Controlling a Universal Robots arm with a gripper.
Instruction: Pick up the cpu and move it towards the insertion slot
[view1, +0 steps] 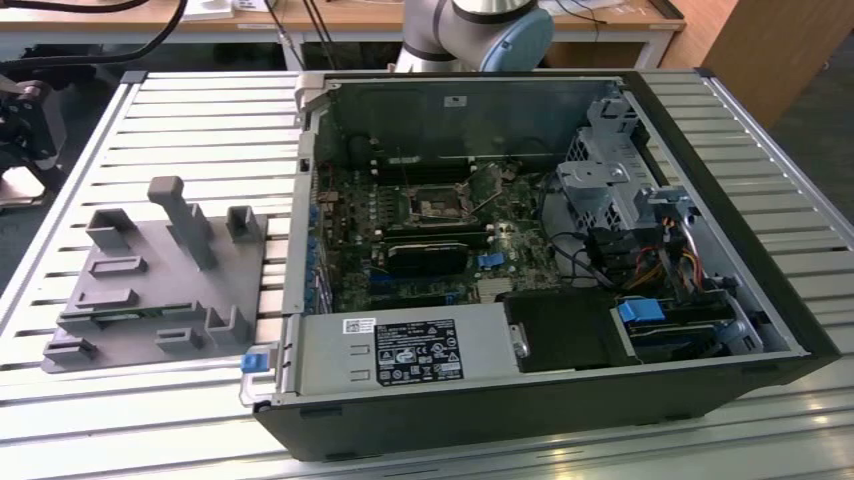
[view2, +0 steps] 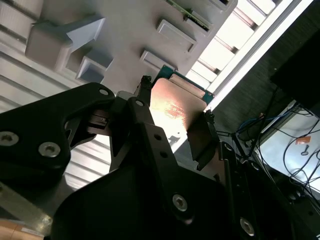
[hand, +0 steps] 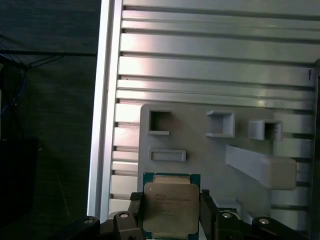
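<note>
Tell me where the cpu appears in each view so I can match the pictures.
First wrist view: cpu held between the gripper fingers, in front of the grey fixture.
Second wrist view: cpu between the same gripper fingers, fixture behind it.
Exterior view: fixture lies at the exterior view's left, beside the case.
Shared landmark: the grey fixture.
</note>
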